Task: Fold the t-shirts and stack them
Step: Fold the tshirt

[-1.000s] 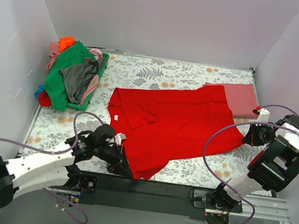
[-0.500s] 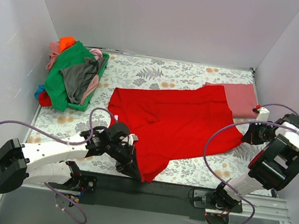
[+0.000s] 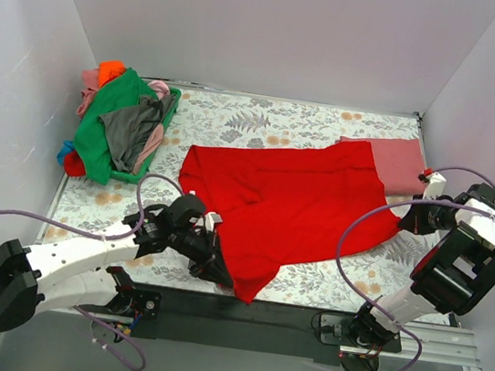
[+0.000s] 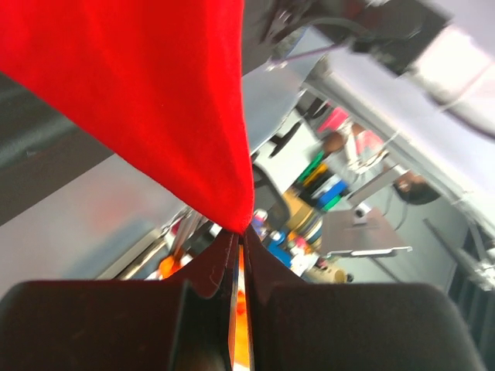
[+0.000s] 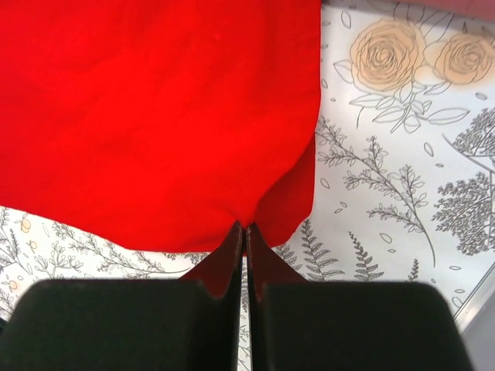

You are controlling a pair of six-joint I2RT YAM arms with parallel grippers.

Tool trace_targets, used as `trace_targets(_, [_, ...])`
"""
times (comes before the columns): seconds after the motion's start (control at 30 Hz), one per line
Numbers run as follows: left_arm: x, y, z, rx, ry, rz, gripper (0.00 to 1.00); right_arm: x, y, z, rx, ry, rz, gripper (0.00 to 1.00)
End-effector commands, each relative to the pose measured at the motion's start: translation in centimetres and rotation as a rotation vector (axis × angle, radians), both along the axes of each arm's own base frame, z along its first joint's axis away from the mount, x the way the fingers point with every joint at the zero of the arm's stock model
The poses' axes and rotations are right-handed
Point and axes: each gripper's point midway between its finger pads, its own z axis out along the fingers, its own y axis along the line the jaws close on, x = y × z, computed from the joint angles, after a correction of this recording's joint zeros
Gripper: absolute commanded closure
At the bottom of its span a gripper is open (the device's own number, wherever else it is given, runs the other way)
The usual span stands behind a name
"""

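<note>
Left wrist view, closest in: the left hand [image 4: 238, 236] is pinching the near corner of the big red shirt [image 3: 292, 196] between closed fingers at the desk's [image 3: 326, 284] near edge. On the right side, the right hand [image 5: 244, 228] is clamping shut on the same shirt's rounded hem. Between them the shirt is lying spread and wrinkled across the middle of the desk, not yet folded. The arms appear to be starting the first fold; the next move is calling for both hands to lift together and carry their edges across without letting the thin cloth slip. Farther back on the right, a folded rose shirt [image 3: 401, 164] is waiting, touching the red one. At the far left, a green basket [image 3: 174, 101] is holding a heap [image 3: 113, 125] of green, grey, pink and orange shirts. A floral cloth [image 3: 266, 119] is covering the desk, and plain pale walls [image 3: 269, 32] are closing it in on three sides.
</note>
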Motion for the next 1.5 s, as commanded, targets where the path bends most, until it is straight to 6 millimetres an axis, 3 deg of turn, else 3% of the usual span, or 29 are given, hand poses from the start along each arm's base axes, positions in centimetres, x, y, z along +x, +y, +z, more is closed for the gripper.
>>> trace_targets(0.0, [1.2,0.3,2.2,-0.043,0.062,0.084,1.00,1.6,0.2,2.8,0.005,-0.083,0.017,0.99])
trace_targets(0.27, [2.9,1.5,3.0,-0.074,0.016,0.109,1.00,3.3,0.7,4.3,0.053,-0.111,0.006,0.99])
trace_targets(0.57, [5.9,1.6,5.2,-0.103,-0.102,0.116,1.00,4.8,1.4,4.6,0.127,-0.104,-0.002,0.99])
trace_targets(0.9, [8.0,2.3,5.8,-0.089,-0.199,0.157,1.00,6.3,1.8,5.1,0.185,-0.109,-0.014,0.99])
trace_targets(1.47, [16.1,2.5,7.4,-0.079,-0.429,0.296,1.00,9.0,2.7,4.1,0.225,-0.091,-0.034,0.99])
